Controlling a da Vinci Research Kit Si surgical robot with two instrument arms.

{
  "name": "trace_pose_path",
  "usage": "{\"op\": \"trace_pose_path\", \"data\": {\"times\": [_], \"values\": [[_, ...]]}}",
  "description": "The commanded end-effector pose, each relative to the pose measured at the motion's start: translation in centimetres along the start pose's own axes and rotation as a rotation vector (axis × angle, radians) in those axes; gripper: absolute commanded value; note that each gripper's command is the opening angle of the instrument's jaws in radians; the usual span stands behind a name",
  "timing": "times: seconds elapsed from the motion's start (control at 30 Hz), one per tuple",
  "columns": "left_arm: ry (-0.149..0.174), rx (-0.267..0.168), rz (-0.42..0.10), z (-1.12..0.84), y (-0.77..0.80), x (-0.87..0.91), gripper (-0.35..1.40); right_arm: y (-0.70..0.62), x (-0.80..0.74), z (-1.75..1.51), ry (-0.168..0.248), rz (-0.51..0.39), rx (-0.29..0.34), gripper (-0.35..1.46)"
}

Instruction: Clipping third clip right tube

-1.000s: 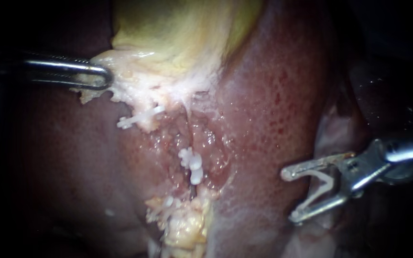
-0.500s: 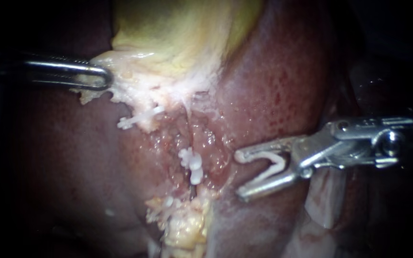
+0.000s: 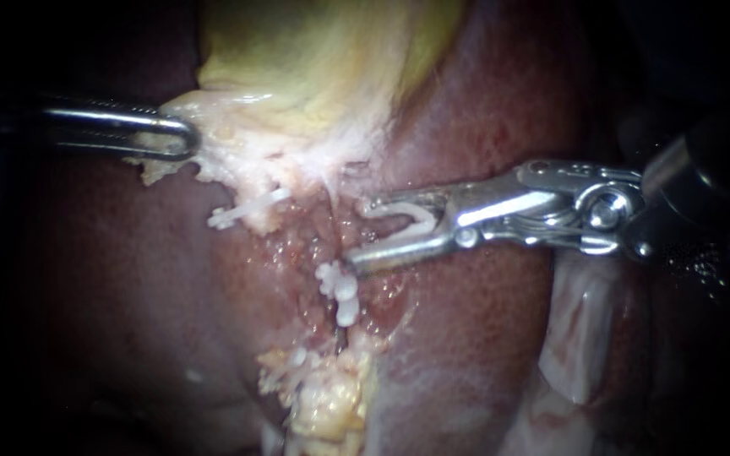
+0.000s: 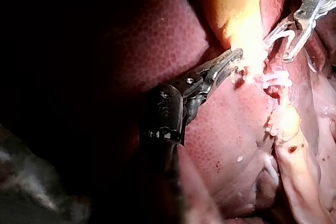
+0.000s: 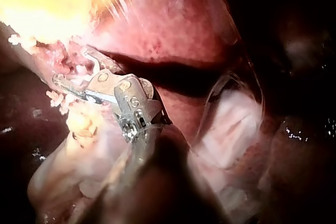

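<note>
Both grip: left instrument (image 3: 186, 135) seemingly the gallbladder (image 3: 314, 67), right instrument (image 3: 358, 235) a clip (image 3: 403, 218).

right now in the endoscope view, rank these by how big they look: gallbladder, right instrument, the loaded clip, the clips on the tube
1. gallbladder
2. right instrument, though it probably lies nearer the camera
3. clips on the tube and loaded clip: these look about alike, so I won't rank them

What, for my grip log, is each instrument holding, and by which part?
Left instrument: the gallbladder, by its pale lower fringe. Right instrument: an open white clip, its two legs seated along the jaws.
</note>
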Motion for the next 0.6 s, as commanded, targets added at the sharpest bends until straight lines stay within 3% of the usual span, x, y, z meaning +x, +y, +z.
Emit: {"op": "trace_pose_path", "data": {"times": [0.03, 0.37, 0.6], "values": [[0.000, 0.000, 0.000, 0.00, 0.00, 0.00, -0.35, 0.02, 0.01, 0.02, 0.003, 0.010, -0.001, 0.46], [0.000, 0.000, 0.000, 0.00, 0.00, 0.00, -0.35, 0.11, -0.04, 0.25, 0.069, 0.086, 0.016, 0.45], [0.000, 0.000, 0.000, 0.00, 0.00, 0.00, -0.35, 0.13, -0.13, 0.48, 0.079, 0.099, 0.092, 0.46]]}}
